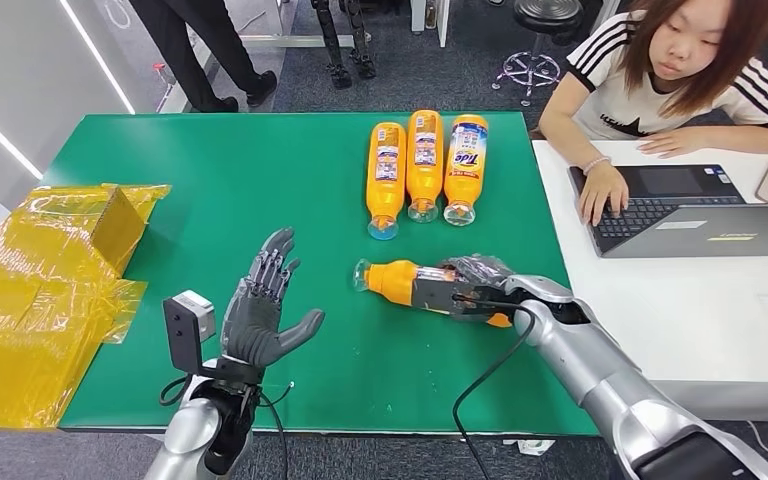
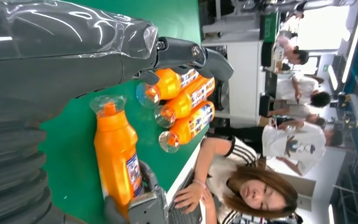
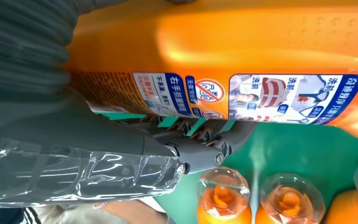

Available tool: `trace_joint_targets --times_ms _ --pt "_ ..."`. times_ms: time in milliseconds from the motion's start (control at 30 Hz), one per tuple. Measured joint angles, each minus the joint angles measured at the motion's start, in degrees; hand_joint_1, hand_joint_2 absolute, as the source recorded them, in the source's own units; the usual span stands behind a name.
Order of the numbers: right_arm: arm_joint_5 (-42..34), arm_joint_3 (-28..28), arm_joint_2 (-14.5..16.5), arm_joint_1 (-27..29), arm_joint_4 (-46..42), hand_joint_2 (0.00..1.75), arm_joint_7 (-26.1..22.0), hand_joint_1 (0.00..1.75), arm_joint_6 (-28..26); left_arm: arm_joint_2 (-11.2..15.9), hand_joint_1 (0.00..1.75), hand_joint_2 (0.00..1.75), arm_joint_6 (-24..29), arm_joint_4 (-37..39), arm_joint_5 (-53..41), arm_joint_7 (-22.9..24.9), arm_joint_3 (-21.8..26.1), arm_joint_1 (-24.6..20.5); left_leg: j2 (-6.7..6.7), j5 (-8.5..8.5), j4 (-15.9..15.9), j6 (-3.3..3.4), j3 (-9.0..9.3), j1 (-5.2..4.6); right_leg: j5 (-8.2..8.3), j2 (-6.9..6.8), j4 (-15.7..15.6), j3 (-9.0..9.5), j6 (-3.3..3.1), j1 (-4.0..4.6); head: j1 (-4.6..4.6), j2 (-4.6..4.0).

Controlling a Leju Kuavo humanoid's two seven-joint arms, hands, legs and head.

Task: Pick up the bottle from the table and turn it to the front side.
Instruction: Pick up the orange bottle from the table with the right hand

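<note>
An orange detergent bottle [image 1: 405, 281] with a clear cap lies on its side on the green table [image 1: 220, 170], cap pointing left. My right hand [image 1: 470, 285] grips its body; the right wrist view shows the fingers [image 3: 200, 135] wrapped under the bottle [image 3: 242, 46], its back label facing the camera. In the left wrist view the same bottle [image 2: 116, 154] lies beside my left hand [image 2: 51, 56]. My left hand [image 1: 265, 300] hovers open over the table, left of the bottle, fingers spread and holding nothing.
Three more orange bottles [image 1: 423, 165] lie side by side at the table's far right, caps toward me. A yellow plastic-wrapped bundle [image 1: 50, 290] covers the left edge. A person types on a laptop [image 1: 690, 210] at the white table on the right.
</note>
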Motion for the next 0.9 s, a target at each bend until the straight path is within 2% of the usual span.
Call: trace_joint_targets --times_ms 300,500,733,900 --pt "-1.4 1.8 0.0 -0.9 0.1 1.75 -0.1 1.75 -1.7 0.0 0.0 1.75 -0.4 0.1 0.9 0.0 0.0 0.5 0.0 0.0 0.0 0.0 0.0 0.0 0.0 0.0 0.0 0.01 0.0 0.0 0.0 0.0" --pt "-5.3 1.4 -0.5 0.7 -2.7 1.75 -4.8 1.75 -6.2 0.3 0.0 1.75 -0.4 0.1 1.0 0.0 0.0 1.2 -0.03 0.0 0.0 0.0 -0.01 0.0 -0.01 -0.03 0.0 0.0 0.01 0.0 0.0 0.0" --pt "-12.0 -3.2 -1.7 8.6 -11.6 1.75 -13.2 1.75 -13.9 1.0 0.0 1.75 0.1 -0.6 1.2 -0.9 0.4 2.4 -0.12 -0.04 0.0 -0.03 -0.04 0.01 -0.06 -0.11 0.0 0.0 0.02 0.01 0.01 0.0" --pt "-11.9 -7.9 -2.7 17.6 -21.1 1.75 -15.6 1.75 -19.7 1.5 0.0 1.75 0.6 -1.1 1.3 -1.5 1.3 2.8 -0.12 -0.08 0.0 -0.01 -0.04 0.01 -0.08 -0.12 0.0 0.0 0.04 0.01 -0.01 0.0"
